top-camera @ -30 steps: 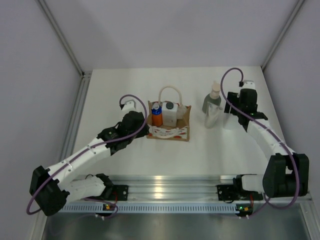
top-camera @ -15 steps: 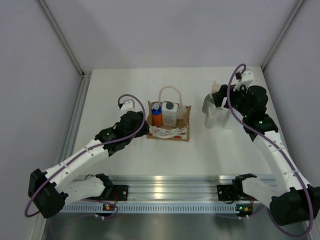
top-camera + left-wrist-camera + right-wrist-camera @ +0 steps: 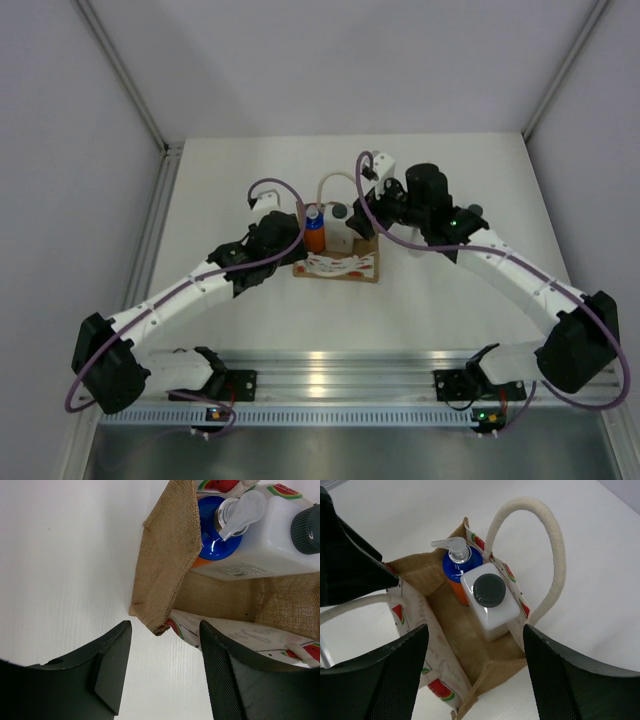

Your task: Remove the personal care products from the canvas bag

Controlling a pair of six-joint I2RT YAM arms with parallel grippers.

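Plainly, the step in hand is picking the white bottle (image 3: 492,611), which stands upright against the orange bottle (image 3: 456,569) inside the canvas bag (image 3: 340,265), near the middle of the tabletop (image 3: 220,180). The right gripper (image 3: 475,630) hovers over the bag's mouth, fingers spread wide and empty. It should drop straight between the cream rope handles (image 3: 552,540), straddle the bottle's flat sides below the ribbed dark cap (image 3: 488,590), and squeeze gently, since smooth plastic slips. The left gripper (image 3: 163,630) is parted partway with nothing in it. A frayed corner at the bag's left end lies just ahead of its jaws, probably untouched, though the view leaves that unsure. Pinching that coarse, floppy burlap wall would keep the bag down during the lift.
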